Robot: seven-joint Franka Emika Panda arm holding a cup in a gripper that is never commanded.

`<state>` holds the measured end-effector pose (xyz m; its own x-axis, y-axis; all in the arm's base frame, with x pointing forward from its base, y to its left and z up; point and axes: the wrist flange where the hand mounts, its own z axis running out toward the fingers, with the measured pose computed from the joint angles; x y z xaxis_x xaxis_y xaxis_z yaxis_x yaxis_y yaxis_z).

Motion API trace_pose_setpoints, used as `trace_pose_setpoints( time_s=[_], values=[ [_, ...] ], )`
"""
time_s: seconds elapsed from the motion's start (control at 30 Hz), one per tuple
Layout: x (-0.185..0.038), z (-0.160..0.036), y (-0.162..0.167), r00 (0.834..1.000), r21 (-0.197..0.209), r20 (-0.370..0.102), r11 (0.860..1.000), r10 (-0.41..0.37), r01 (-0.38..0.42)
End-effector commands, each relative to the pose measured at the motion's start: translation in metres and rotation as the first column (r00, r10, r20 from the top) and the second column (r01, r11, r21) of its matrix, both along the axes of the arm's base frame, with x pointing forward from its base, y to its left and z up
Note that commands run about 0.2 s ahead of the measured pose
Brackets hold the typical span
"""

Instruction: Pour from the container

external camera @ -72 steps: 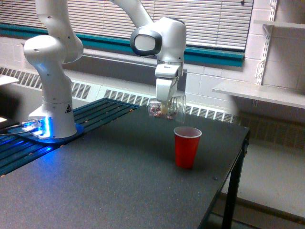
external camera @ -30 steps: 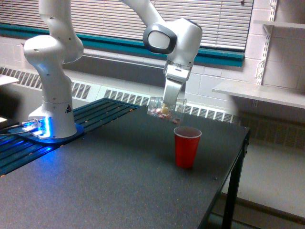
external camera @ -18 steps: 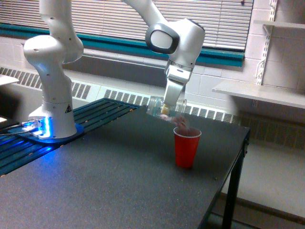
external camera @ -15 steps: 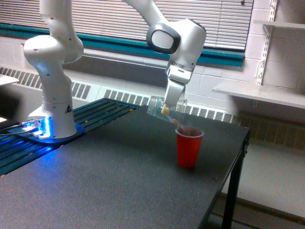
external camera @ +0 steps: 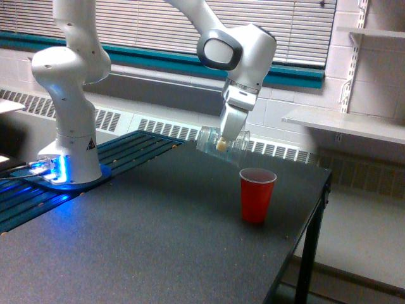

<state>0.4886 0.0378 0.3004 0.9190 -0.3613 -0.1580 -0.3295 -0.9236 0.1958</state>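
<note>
The container [external camera: 223, 142], a small clear plastic cup, hangs tilted on its side above the table, mouth pointing down toward the exterior view's right. My gripper [external camera: 224, 143] is shut on it from above. No pinkish-brown bits show through its wall. A red cup [external camera: 257, 195] stands upright on the dark table, below and to the right of the container's mouth, apart from it.
The arm's white base [external camera: 69, 158] stands on a blue-lit slatted platform at the exterior view's left. The dark table's [external camera: 158, 240] right edge runs just past the red cup. A white shelf [external camera: 345, 123] juts from the wall at the right.
The container tipped further and its bits dropped into the red cup. The red cup shifted slightly toward the exterior view's right and nearer the table's front. The wrist has moved a little right.
</note>
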Motion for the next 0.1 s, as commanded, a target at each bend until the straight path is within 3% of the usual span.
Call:
trace_pose_setpoints(
  time_s=[0.03, 0.1],
  values=[
    [-0.0004, 0.0043, 0.0038, 0.999, 0.012, 0.026, 1.000, 0.020, -0.020],
    [-0.0014, 0.0048, 0.0034, 0.999, 0.010, 0.027, 1.000, 0.019, -0.019]
  ],
)
